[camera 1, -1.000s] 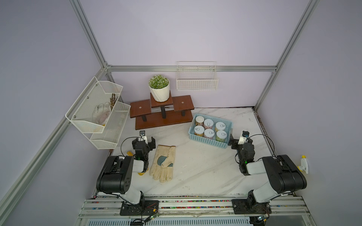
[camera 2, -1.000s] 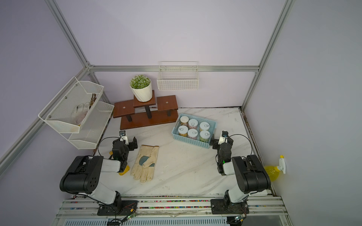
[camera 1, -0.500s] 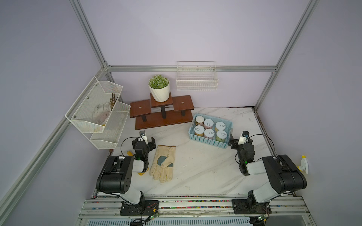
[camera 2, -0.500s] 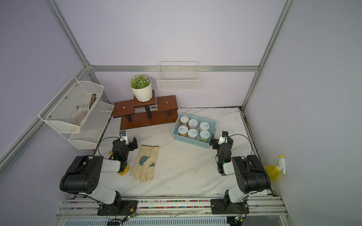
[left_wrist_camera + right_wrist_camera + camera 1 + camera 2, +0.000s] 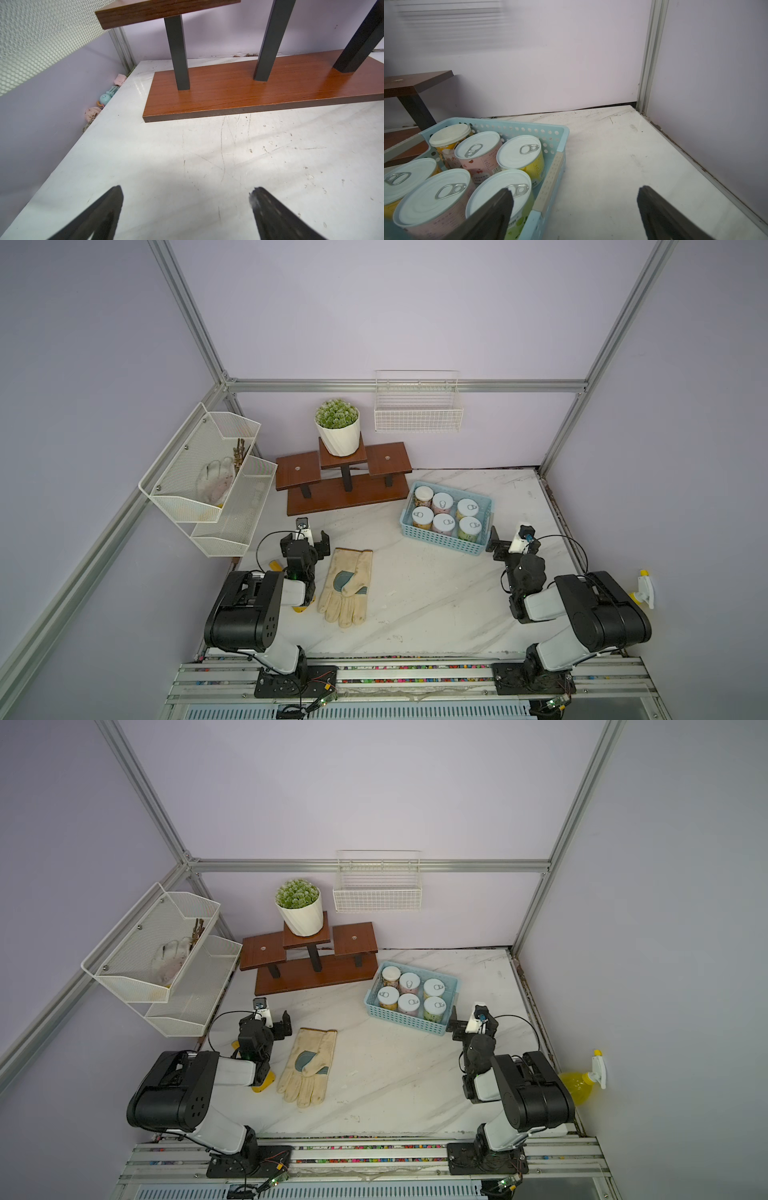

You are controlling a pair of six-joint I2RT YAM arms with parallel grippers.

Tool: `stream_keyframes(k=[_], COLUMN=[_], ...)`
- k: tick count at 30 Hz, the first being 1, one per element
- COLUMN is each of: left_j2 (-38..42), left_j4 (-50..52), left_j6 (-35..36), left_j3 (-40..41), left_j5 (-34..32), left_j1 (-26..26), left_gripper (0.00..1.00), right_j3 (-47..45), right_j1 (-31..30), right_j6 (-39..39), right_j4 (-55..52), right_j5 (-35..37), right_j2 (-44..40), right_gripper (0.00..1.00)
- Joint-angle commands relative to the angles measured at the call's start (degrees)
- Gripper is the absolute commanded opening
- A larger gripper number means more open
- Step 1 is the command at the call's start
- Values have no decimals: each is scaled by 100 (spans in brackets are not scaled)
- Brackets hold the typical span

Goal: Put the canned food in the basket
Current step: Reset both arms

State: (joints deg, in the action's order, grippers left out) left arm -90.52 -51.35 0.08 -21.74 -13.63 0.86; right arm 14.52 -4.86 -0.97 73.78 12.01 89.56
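Nothing moved, seemingly; all six cans [image 5: 443, 502] sit in basket [image 5: 440, 540].

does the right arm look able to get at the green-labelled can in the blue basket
Probably yes. The right arm sits just beside the basket, jaws open and empty, and the green-labelled can stands upright in the corner nearest it with its top uncovered. Neighbouring cans may crowd the jaws.

Soft even light (wrist fingers blurred)
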Motion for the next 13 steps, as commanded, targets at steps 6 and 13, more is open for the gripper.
stream_keyframes(k=[6,13], left_j2=[94,96], left_j4=[-142,-147], left_j6=[-48,-52], left_j3=[-26,-27], left_j5=[75,66], left_j1=[-26,-25], left_gripper=[100,100], right_j3=[217,301], right_j1=[3,3], right_j6=[-52,-50], right_j4=[-602,-750], right_j5=[117,109], right_j2=[82,112], right_gripper=[99,99])
